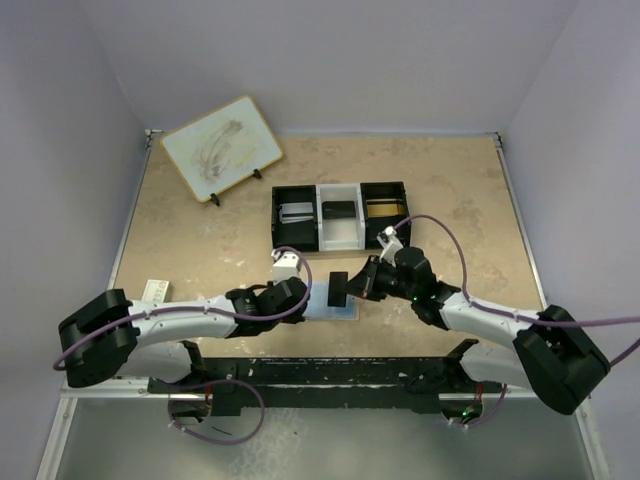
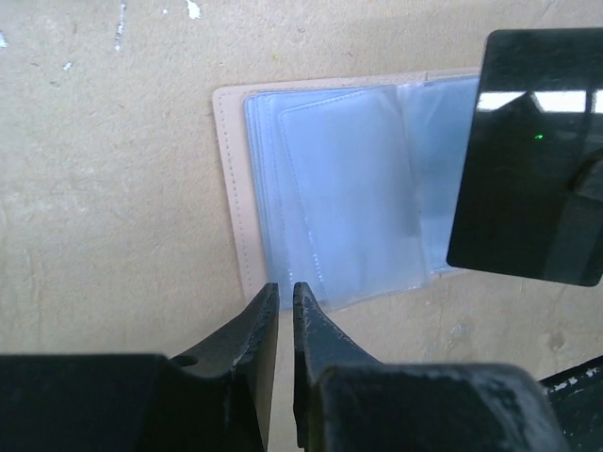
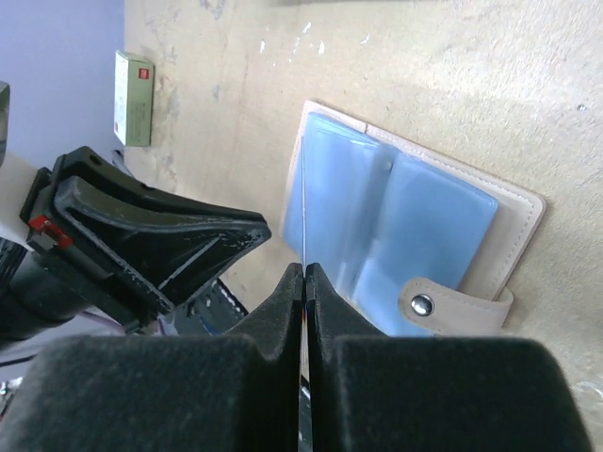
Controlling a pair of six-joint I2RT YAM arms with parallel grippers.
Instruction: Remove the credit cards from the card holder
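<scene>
Above the card holder (image 2: 330, 207), right tool (image 3: 304, 268) pinching a dark credit card (image 2: 528, 151), left tool (image 2: 281, 287) barely parted, empty

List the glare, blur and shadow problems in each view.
Left wrist: glare and a green dot mirrored on the dark card; sheen on the card holder sleeves. Right wrist: right tool close and soft, holder sharp. Top external: even light, faint shadows.
</scene>
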